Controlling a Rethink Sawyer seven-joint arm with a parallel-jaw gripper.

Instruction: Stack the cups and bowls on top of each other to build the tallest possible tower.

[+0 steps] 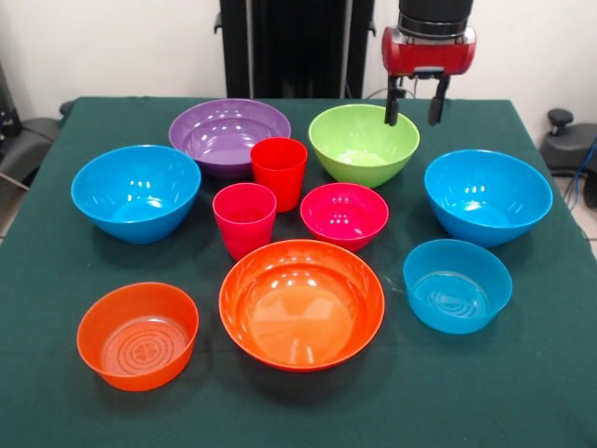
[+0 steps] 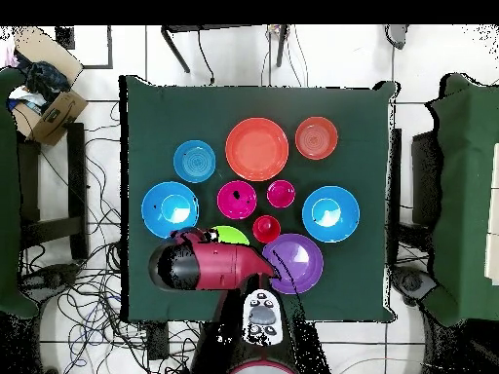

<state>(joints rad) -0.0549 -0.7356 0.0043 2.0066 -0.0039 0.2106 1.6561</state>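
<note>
Ten pieces of plastic tableware sit spread over the green table (image 1: 522, 392), none stacked on another. Nearest the front-view camera are three in a row: a small orange bowl (image 1: 137, 334) with rings moulded into its bottom, a large orange bowl (image 1: 301, 303) in the middle, and a small light blue bowl (image 1: 457, 285), also ringed inside. Just behind the large orange bowl stand a pink cup (image 1: 244, 218) and a small magenta bowl (image 1: 344, 215), side by side and close together. A red cup (image 1: 279, 172) stands just behind the pink one, upright like it. Out at the two sides of this middle band sit two large blue bowls (image 1: 136, 191), the other (image 1: 488, 196) on the opposite side, just behind the light blue bowl. Farther back, a purple bowl (image 1: 229, 135) sits behind the red cup, and a lime green bowl (image 1: 364, 143) sits next to it. All bowls rest mouth up.

At the far side, the red and black arm's gripper (image 1: 414, 105) hangs by the right side of the green bowl, its two dark fingers pointing down and spread apart with nothing between them. From overhead, the red arm (image 2: 210, 265) covers most of the green bowl.
</note>
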